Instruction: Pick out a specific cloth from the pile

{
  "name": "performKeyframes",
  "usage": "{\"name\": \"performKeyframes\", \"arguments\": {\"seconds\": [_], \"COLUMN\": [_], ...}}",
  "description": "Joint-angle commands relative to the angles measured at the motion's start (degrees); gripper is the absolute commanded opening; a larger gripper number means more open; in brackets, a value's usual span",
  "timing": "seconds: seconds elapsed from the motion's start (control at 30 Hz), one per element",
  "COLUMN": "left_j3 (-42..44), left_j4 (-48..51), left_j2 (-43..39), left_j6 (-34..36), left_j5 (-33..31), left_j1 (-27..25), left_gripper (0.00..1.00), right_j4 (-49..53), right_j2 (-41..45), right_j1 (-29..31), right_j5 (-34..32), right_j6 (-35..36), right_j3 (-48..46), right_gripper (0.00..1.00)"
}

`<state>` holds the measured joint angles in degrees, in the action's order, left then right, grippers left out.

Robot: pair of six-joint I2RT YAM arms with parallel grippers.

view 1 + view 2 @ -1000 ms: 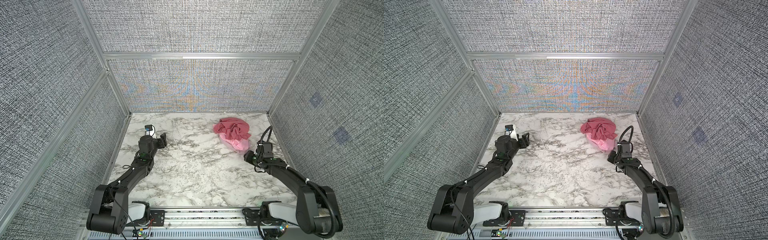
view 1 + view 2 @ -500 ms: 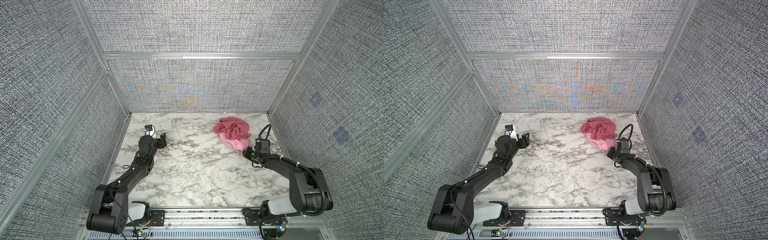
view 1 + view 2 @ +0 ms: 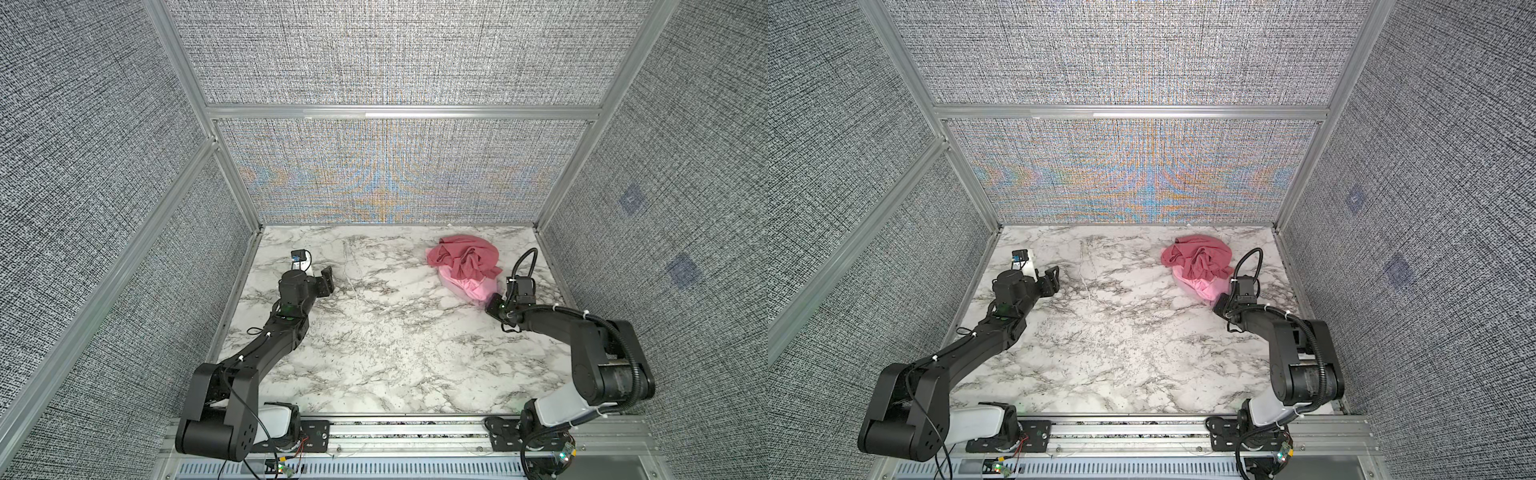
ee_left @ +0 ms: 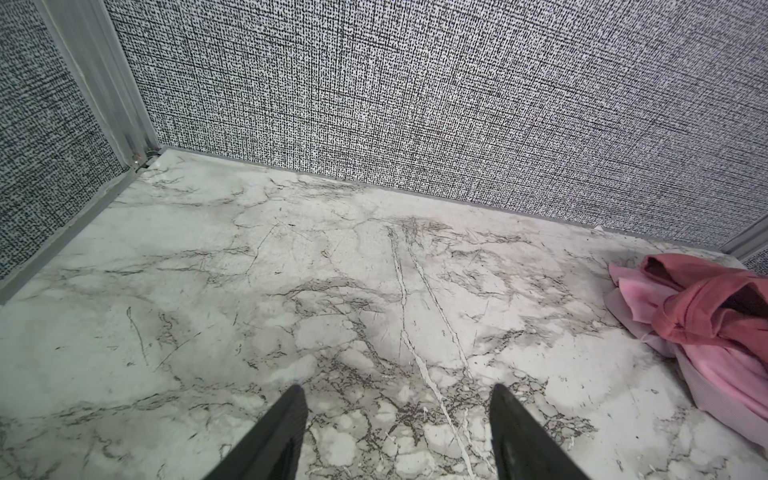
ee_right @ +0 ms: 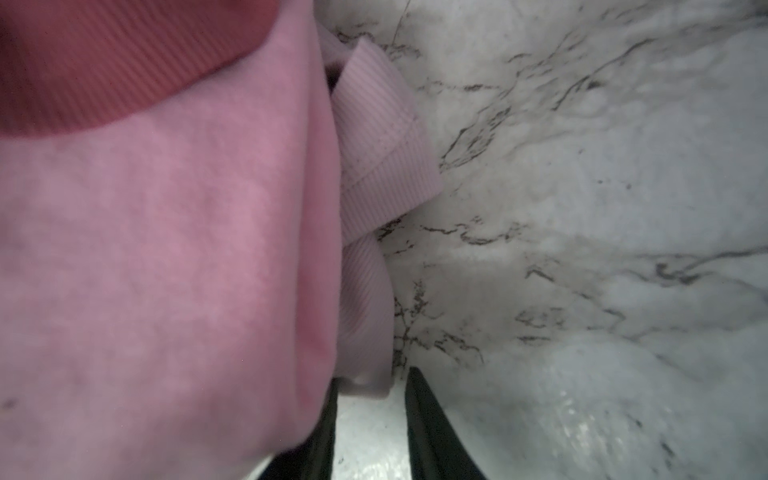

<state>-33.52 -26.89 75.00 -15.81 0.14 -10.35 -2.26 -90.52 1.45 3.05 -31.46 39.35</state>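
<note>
Straddling a fold of the cloth [image 5: 374, 166] poking from under the pile [image 3: 465, 259], the right gripper [image 5: 372, 380], jaws narrow yet apparently unclamped, seems mid-grasp; next it must pinch and pull free.

The table [image 3: 374, 353] was marble-look, white with grey veins, smooth, with a soft wet-looking sheen up close. The walls [image 3: 395, 62] were coarse grey weave, matt all over, and the frame [image 3: 399, 112] was bare brushed metal. And the cloth [image 5: 382, 158] was a fine-ribbed knit, matt, with a double-stitched hem. The pink cloth [image 5: 166, 249] looked fuzzy, fleece-like; the red cloth [image 5: 104, 54] was ribbed too. The arms [image 3: 270, 345] were matt black, and the left gripper [image 4: 397, 387] was black and finely ridged.
</note>
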Motion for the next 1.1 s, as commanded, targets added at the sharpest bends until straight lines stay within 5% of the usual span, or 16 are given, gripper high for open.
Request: {"name": "performKeyframes", "arguments": {"seconds": [0.0, 0.13, 0.7, 1.07], "left_j3": [-0.58, -0.39, -0.34, 0.04], "left_j4": [-1.04, -0.80, -0.70, -0.42], "left_j2": [-0.20, -0.47, -0.76, -2.39], "left_j6": [0.95, 1.20, 1.01, 0.90], "left_j5": [0.12, -0.19, -0.45, -0.54], "left_j1": [0.04, 0.06, 0.07, 0.07], "left_gripper": [0.72, 0.72, 0.72, 0.72], "right_j4": [-1.42, -1.53, 6.03, 12.79], "right_j2": [-0.81, -0.98, 13.42, 22.10], "right_j1": [0.00, -0.04, 0.09, 0.05], "right_j5": [-0.91, -1.45, -0.94, 0.96], "right_j6": [-0.95, -1.17, -0.75, 0.53], "right_j3": [0.65, 0.43, -0.73, 7.23], "right_gripper": [0.22, 0.00, 0.00, 0.00]}}
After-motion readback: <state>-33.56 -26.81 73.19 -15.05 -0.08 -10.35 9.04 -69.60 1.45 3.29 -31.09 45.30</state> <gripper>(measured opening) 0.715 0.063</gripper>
